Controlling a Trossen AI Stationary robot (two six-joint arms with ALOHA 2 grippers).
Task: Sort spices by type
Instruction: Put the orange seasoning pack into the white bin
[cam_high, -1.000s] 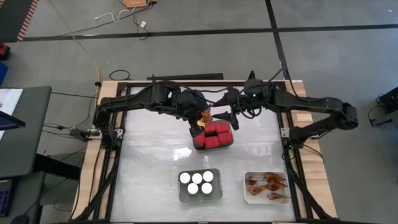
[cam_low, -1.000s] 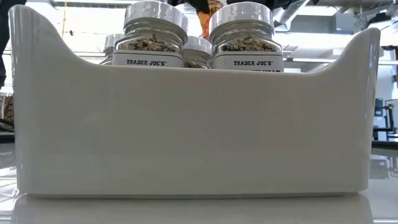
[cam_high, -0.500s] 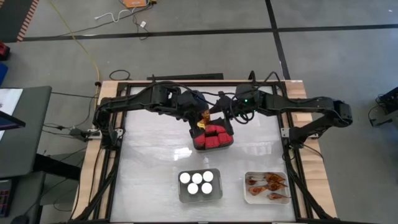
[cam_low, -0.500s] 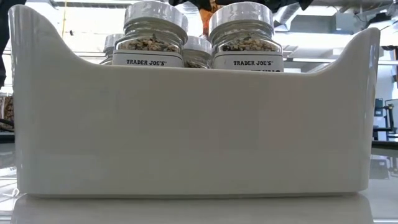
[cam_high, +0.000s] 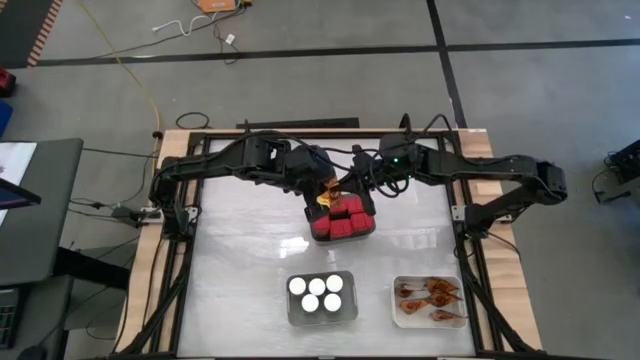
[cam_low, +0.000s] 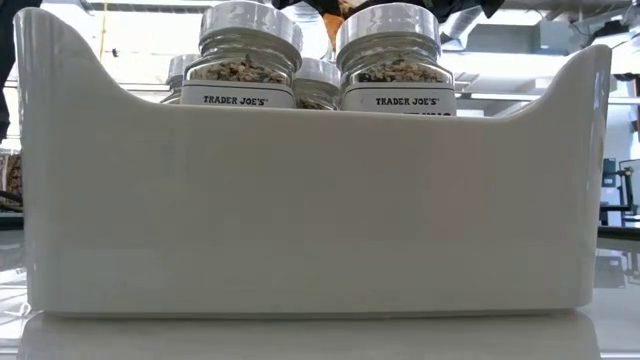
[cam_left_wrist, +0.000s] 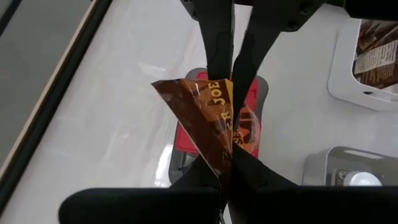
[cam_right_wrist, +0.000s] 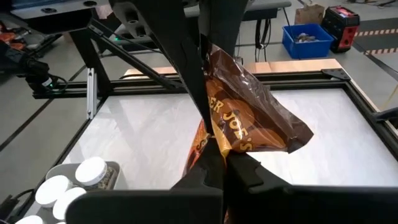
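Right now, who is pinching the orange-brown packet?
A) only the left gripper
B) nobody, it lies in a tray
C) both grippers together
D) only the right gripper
C: the left gripper and the right gripper are both shut on the orange-brown packet, holding it above the red containers.

Toward the tabletop's (cam_high: 240, 260) back, a tray of boxy containers (cam_high: 343, 221). Above its rear edge, a packet (cam_high: 328, 192) between left gripper (cam_high: 322, 190) and right gripper (cam_high: 342, 188). Near the front, jars (cam_high: 317, 293) in a tray (cam_high: 321, 318) left, packets in another tray (cam_high: 429, 319) right.

Rear jars (cam_low: 318, 80) (low view) behind white tray (cam_low: 300, 200)
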